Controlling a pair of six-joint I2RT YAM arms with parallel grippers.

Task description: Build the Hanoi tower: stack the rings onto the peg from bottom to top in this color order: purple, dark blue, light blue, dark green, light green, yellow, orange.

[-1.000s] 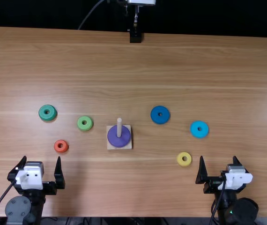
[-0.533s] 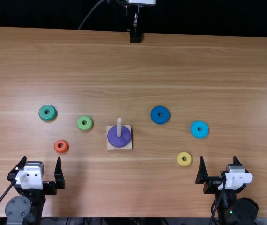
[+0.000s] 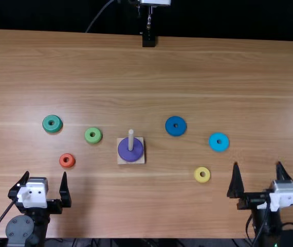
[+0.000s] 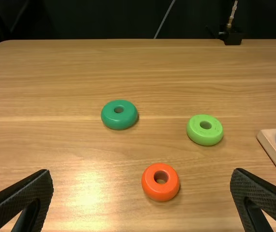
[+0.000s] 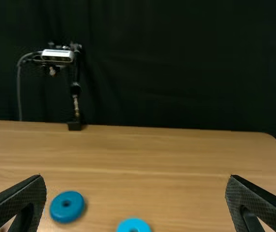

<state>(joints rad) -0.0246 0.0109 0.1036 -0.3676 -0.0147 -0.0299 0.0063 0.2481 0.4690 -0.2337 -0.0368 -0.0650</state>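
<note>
I have the left gripper [image 3: 46, 175] low over the near side of the table [image 3: 151, 206], its jaws wide. The orange ring [image 3: 67, 160] lies just beyond the tip of its right-hand finger. Farther out ahead of those jaws is the dark green ring [image 3: 52, 124], and the light green ring [image 3: 93, 135] sits ahead and to their right.

My right gripper [image 3: 257, 164] also has its jaws wide, over on the right side of the table. Off to the left of its left-hand finger lies the yellow ring [image 3: 202, 174]. The light blue ring [image 3: 218, 142] is ahead and to the left of these jaws, and the dark blue ring [image 3: 176, 126] is farther out the same way.

Between the two pairs of jaws, closer to the left pair, I see the wooden base [image 3: 140, 161] with its upright peg [image 3: 131, 139]. The purple ring [image 3: 130, 151] is down around the peg, resting on the base.
</note>
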